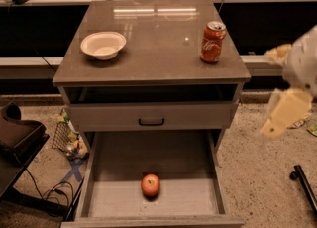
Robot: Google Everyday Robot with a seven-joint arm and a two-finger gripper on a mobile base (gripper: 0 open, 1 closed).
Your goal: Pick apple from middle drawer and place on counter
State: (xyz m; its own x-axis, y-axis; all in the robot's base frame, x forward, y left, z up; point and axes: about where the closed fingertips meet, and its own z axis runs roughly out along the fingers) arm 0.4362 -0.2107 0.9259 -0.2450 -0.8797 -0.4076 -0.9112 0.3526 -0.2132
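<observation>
Apple is being observed on the floor of the open middle drawer, gripper being held well right of the worktop, its opening not tellable; roll-away is being risked if the round apple is nudged off-centre on approach.

No words or numbers can be read here. The orange can stands near the right edge of the surface, a bit closer to the front right corner than the back one. It has pale marks on its side (they look like a curly drink name), but the letters are too fuzzy to make out. The gripper hangs in the air past the right edge of the surface, beside the front right corner. It is pale yellow and white, and no letters can be made out on it.
</observation>
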